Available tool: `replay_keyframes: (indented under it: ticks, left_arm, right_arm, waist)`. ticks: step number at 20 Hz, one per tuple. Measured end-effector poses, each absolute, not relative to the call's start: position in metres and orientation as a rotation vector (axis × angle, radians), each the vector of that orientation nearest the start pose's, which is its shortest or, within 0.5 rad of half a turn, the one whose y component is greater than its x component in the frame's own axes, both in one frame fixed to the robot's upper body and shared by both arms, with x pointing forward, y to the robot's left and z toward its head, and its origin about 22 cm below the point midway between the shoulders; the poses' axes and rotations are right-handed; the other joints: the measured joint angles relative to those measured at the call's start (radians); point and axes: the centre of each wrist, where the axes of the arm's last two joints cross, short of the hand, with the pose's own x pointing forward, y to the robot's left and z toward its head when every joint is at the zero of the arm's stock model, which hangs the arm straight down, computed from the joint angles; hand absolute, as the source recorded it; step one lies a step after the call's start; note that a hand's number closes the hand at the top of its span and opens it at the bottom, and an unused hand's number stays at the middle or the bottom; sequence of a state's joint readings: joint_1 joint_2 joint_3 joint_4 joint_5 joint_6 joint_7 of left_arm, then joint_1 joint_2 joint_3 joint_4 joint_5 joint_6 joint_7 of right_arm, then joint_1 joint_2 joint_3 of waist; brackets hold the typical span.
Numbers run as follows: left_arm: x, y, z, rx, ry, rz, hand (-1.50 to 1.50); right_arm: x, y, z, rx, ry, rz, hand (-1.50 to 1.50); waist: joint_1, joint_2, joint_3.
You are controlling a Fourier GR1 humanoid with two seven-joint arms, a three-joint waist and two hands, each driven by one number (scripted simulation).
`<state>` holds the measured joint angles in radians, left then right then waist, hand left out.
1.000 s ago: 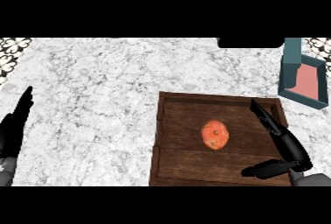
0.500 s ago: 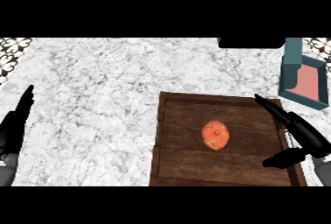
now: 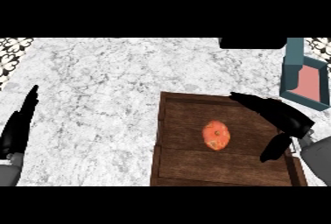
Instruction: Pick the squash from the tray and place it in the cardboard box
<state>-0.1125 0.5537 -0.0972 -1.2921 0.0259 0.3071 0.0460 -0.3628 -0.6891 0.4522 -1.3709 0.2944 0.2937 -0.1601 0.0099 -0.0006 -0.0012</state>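
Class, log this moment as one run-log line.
squash: on tray | right robot hand: open beside squash | left robot hand: resting | box: unfilled

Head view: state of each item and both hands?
Squash: lying on the tray, not held.
Tray: flat on the counter, holds only the squash.
Box: open, at the far right, nothing visible inside.
Right hand: open, fingers straight, over the tray to the right of the squash.
Left hand: open, resting at the left edge.
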Motion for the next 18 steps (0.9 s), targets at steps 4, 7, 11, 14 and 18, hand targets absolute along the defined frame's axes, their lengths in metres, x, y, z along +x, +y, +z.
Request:
replay_keyframes:
  ticks: [4, 7, 11, 14, 18]
  left_arm:
    - [0.265, 0.355, 0.015, 0.643, -1.368, -0.211, 0.0]
    - [0.269, 0.356, 0.018, 0.641, -1.367, -0.22, 0.0]
    - [0.263, 0.361, 0.016, 0.649, -1.363, -0.216, 0.0]
    - [0.265, 0.363, 0.018, 0.651, -1.363, -0.215, 0.0]
    - [0.258, 0.36, 0.018, 0.649, -1.366, -0.212, 0.0]
  right_arm:
    - [0.311, -0.255, 0.064, -0.237, -1.3, 1.446, -1.5]
    - [0.318, -0.245, 0.057, -0.265, -1.26, 1.468, -1.5]
    - [0.316, -0.238, 0.058, -0.274, -1.242, 1.494, -1.5]
    - [0.32, -0.228, 0.054, -0.274, -1.235, 1.502, -1.5]
    - [0.316, -0.227, 0.047, -0.263, -1.234, 1.506, -1.5]
  waist:
    - [-0.002, 0.0, 0.0]
    - [-0.003, 0.001, 0.001]
    - [-0.006, 0.0, 0.001]
    - [-0.006, 0.0, 0.001]
    - [-0.006, -0.001, 0.001]
